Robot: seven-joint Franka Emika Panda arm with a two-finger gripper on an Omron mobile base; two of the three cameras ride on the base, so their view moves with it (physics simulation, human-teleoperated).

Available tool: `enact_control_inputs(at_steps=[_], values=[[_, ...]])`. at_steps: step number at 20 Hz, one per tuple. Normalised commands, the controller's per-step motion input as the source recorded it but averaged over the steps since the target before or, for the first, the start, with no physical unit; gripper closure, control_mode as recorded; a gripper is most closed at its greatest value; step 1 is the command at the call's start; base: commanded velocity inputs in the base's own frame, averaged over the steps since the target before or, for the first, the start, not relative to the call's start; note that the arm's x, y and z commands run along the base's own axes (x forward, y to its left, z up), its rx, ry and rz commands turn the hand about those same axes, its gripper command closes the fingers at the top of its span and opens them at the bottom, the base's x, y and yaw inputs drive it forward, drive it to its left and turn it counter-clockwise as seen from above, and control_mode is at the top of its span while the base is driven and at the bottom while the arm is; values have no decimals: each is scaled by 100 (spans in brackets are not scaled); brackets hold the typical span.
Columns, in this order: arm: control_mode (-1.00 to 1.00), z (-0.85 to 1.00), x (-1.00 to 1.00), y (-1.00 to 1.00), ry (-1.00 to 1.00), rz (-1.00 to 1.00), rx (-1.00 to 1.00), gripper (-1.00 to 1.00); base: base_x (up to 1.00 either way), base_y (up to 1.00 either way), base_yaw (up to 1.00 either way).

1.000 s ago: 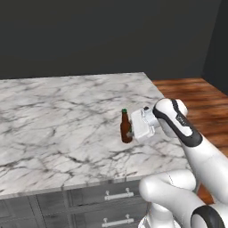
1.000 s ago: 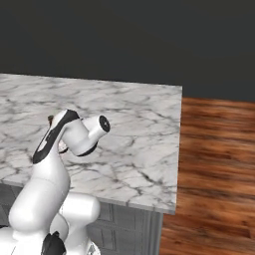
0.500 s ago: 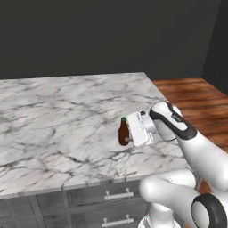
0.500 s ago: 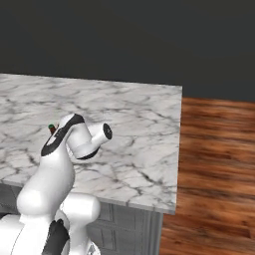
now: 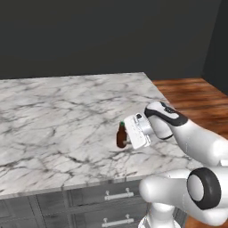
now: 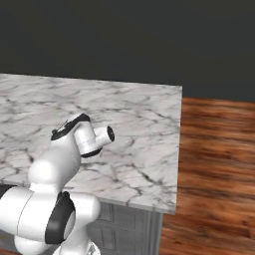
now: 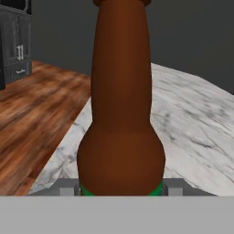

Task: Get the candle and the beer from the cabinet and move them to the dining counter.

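The small brown glass beer bottle with a green cap (image 5: pixel 121 136) stands upright, low over the broad white grey-veined marble bench (image 5: pixel 58 116), near its front right part. My end effector (image 5: pixel 127 138) is clamped on the bottle from the side. If I let go before its base sits flat, it could tip over. No candle stands on the bench yet.

The beer (image 5: pixel 121 136) looks like smooth brown glass with a soft sheen, green at its cap. The worktop (image 5: pixel 58 116) is polished white marble with grey veins. The drawers (image 5: pixel 89 202) beneath are matt grey with shiny silver metal handles. At 3 o'clock, the floor (image 6: pixel 219 149) is glossy reddish wood planking.
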Motion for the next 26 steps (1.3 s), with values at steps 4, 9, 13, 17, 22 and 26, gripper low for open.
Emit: enact_control_inputs(at_steps=[4,9,13,17,22,26], values=[[-100,-28,13,0,0,5,2,100,0,0,0],[-100,-27,11,0,0,3,1,100,0,0,0],[-100,-25,7,1,0,0,0,100,0,0,0],[-100,-20,8,0,0,0,0,100,0,0,0],[-100,-19,6,0,0,0,0,100,0,0,0],[-100,-15,9,0,0,0,0,100,0,0,0]])
